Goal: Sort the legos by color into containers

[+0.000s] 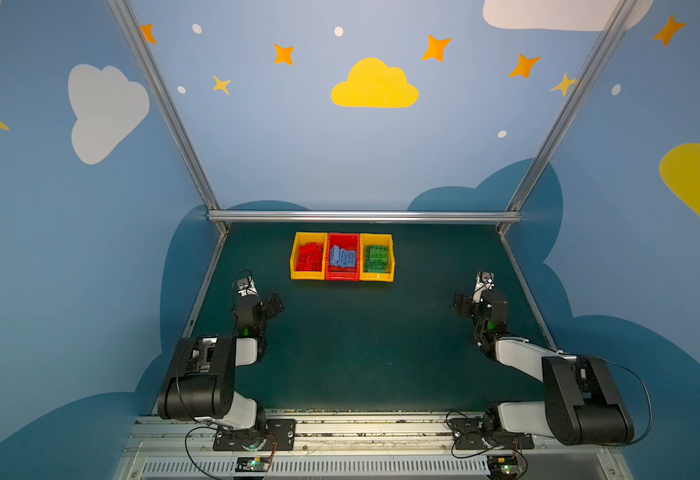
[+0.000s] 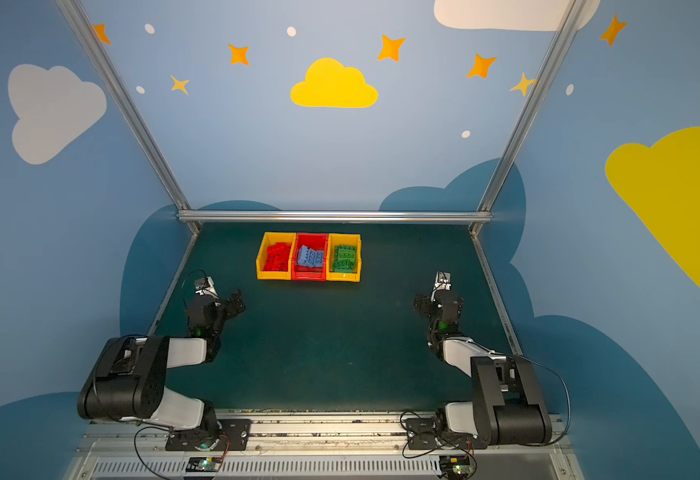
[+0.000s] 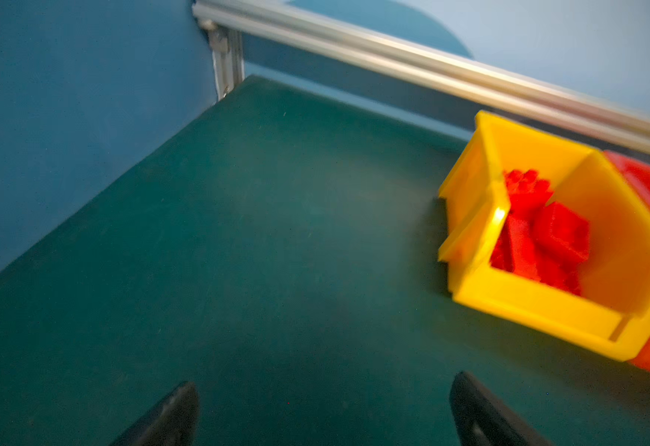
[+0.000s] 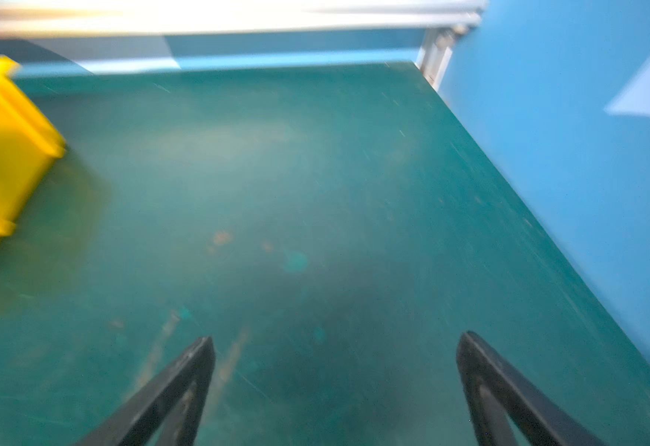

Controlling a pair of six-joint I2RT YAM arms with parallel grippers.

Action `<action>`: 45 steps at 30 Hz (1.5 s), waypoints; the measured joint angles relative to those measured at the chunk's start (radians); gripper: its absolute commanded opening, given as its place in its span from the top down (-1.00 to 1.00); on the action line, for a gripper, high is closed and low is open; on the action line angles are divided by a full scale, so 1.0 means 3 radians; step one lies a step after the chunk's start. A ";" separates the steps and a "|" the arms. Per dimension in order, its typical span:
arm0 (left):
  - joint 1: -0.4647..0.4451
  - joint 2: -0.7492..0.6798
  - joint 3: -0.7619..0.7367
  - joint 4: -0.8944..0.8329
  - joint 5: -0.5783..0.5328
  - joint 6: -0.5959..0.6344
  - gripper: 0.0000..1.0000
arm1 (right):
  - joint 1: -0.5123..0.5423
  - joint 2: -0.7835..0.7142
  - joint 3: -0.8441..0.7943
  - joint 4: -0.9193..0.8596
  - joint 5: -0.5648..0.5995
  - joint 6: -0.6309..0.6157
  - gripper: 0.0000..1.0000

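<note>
Three small open-topped plastic bins [image 2: 309,276], joined in a row, stand on the dark green table [image 1: 361,353]. In both top views they sit just above the middle of the frame, near the metal rail [image 1: 365,216] at the table's far edge. The yellow bin on the left of the row [image 1: 294,259] holds the red studded plastic bricks [image 1: 311,257]. The red bin in the middle [image 1: 342,236] holds the light blue bricks [image 1: 342,257]. The yellow bin on the right [image 1: 391,257] holds the green bricks [image 1: 376,258].

The left end effector [image 1: 275,302] hangs over the table at the left of the frame, below the bins and well apart from them. Its jaws are spread wide with nothing between them, as the left wrist view confirms; that view also takes in the red bricks in their yellow bin. The right end effector [image 1: 459,302] hangs at the right of the frame, likewise well apart from the bins, its jaws also spread wide and empty. The right wrist view is blurred and shows only bare table and the side of a yellow bin.
</note>
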 measured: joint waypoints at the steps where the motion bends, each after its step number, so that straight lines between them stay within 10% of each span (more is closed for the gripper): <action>1: 0.0003 0.0000 0.0032 -0.0009 0.0033 0.0010 -1.00 | 0.0000 0.0005 0.0020 -0.0001 -0.0017 0.0000 -0.91; 22: 0.0018 0.0022 0.0070 -0.0219 0.0306 0.0093 -1.00 | -0.0324 0.0601 -0.0092 0.0708 -0.0895 -0.0149 -0.94; 45: -0.0070 0.0022 0.0123 -0.0303 0.0223 0.0172 -1.00 | -0.0308 0.0590 -0.0085 0.0649 -0.0977 -0.0173 -0.94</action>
